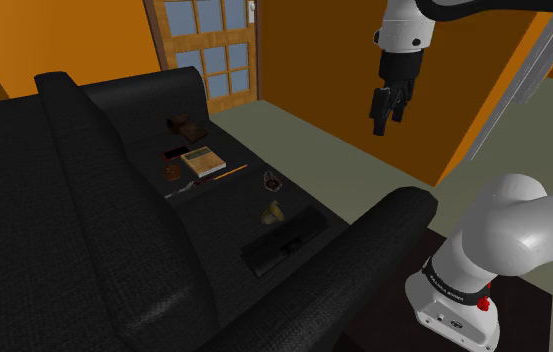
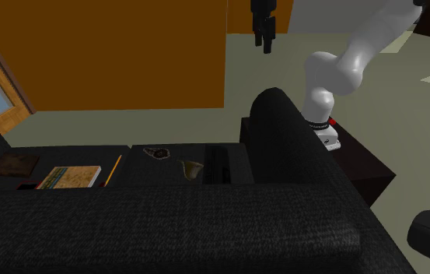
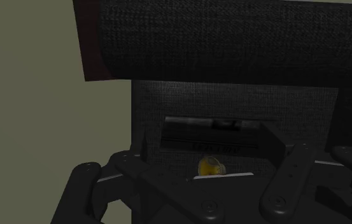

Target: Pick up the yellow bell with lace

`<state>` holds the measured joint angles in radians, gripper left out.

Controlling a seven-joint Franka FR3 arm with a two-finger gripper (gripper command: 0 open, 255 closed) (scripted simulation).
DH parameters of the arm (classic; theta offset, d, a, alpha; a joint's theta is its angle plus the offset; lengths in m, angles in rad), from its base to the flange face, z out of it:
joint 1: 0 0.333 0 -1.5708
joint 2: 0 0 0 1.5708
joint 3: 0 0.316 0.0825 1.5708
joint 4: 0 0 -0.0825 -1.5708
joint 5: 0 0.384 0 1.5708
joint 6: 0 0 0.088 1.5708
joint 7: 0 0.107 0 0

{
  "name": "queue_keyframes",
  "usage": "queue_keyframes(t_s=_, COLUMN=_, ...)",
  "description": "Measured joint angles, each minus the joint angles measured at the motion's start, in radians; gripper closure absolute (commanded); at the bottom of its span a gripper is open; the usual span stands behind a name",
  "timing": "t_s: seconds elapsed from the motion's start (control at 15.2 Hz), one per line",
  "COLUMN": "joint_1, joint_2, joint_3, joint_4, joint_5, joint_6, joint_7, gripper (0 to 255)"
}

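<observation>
Progress is nil: the yellow bell [image 1: 272,211] sits untouched on the black sofa [image 1: 84,200] seat, while the gripper [image 1: 387,112] hangs well above it, fingers spread and empty, so approach and grasp remain.

Arm [image 1: 524,232]: glossy white rounded links, lower right of the shoulder view. Dark ring [image 1: 451,272] at the base joint, small red mark [image 1: 483,299] beside it. Gripper [image 1: 385,120] all black, upper middle. Wrist view, bottom edge: matte black housing [image 3: 168,191], round screws [image 3: 212,207].
</observation>
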<state>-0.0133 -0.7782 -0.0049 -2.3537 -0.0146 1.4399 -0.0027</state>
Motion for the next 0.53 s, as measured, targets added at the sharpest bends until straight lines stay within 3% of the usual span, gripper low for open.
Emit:
queue_keyframes(t_s=0.2, joint_1=0.004, joint_2=0.013, joint_3=0.002, joint_4=-0.023, joint_5=0.000, joint_6=0.035, joint_7=-0.005, gripper=0)
queue_keyframes(t_s=0.53, joint_1=0.022, joint_2=0.116, joint_3=0.013, joint_4=-0.086, joint_5=0.003, joint_6=0.200, joint_7=-0.019, gripper=0)
